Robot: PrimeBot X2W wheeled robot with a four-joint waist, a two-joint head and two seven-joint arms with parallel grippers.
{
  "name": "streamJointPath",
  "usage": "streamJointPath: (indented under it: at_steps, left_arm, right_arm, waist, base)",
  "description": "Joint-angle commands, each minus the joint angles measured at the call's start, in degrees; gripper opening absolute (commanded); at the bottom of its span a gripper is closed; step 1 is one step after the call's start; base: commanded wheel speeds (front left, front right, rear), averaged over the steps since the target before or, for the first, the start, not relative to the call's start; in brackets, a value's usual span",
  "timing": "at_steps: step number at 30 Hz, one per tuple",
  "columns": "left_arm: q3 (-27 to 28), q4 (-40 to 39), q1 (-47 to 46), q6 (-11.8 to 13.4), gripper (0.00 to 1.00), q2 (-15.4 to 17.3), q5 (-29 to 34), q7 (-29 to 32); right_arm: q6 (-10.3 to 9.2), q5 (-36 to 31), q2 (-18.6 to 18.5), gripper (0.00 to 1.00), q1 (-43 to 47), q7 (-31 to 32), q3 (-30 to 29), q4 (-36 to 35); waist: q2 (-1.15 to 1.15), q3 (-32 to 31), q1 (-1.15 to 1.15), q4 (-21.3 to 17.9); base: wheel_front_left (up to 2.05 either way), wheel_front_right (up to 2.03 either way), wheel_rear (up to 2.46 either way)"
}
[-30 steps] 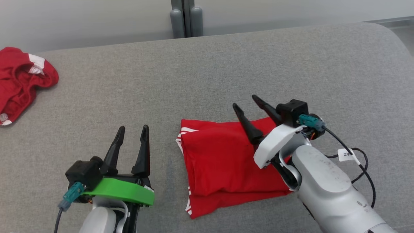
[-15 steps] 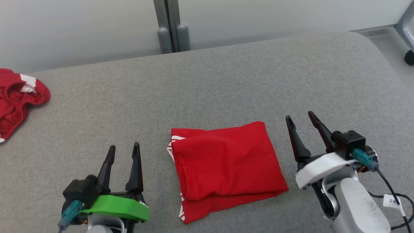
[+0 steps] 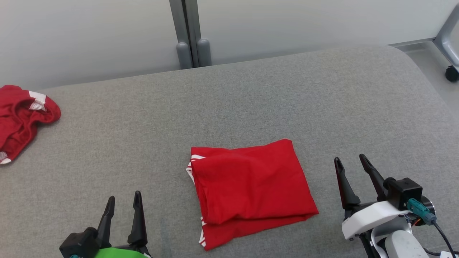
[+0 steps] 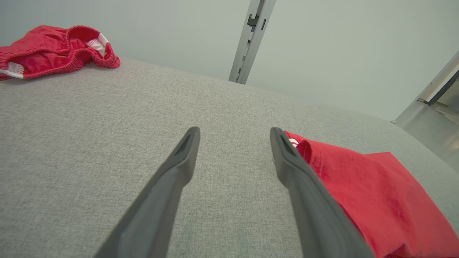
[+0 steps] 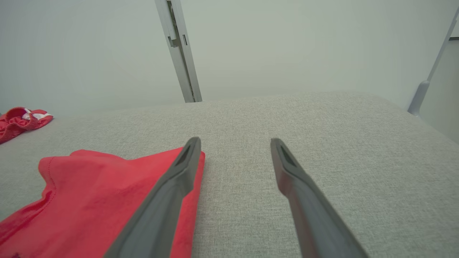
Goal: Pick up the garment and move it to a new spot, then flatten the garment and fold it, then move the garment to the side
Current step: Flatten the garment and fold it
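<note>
The red garment (image 3: 251, 190) lies folded into a rough rectangle on the grey cushion (image 3: 251, 100), white stripes showing along its left edge. It appears at the right of the left wrist view (image 4: 376, 200) and at the lower left of the right wrist view (image 5: 89, 200). My left gripper (image 3: 123, 202) is open at the lower left, apart from the garment. My right gripper (image 3: 350, 163) is open at the lower right, just beside the garment's right edge. Nothing sits between either pair of fingers.
A second red garment (image 3: 18, 118) with white trim lies crumpled at the cushion's far left edge, also in the left wrist view (image 4: 53, 50). A grey post (image 3: 188, 32) stands behind the cushion. A wheeled frame leg (image 3: 448, 46) is at the far right.
My right gripper has moved off the folded garment and drawn back to the lower right. My left gripper has pulled back toward the bottom edge. The head camera has shifted.
</note>
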Motion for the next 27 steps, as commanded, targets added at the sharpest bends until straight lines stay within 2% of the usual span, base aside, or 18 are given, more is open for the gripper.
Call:
streamJointPath:
  at_steps: [1, 27]
  left_arm:
    - [0.01, -0.37, 0.79, -0.21, 1.0, -0.02, 0.18, -0.19]
    - [-0.85, -0.67, 2.05, 0.43, 1.0, -0.03, -1.23, -0.18]
  right_arm:
    - [-0.07, -0.3, -0.18, 1.0, 0.76, -0.25, -0.16, -0.24]
    - [-0.07, -1.63, -0.18, 1.0, 1.14, -0.25, 0.45, 2.74]
  waist:
    - [0.0, -0.18, 0.0, 0.16]
    - [0.0, -2.05, 0.0, 0.88]
  base:
    - [0.0, 0.0, 0.0]
    - [0.0, 0.0, 0.0]
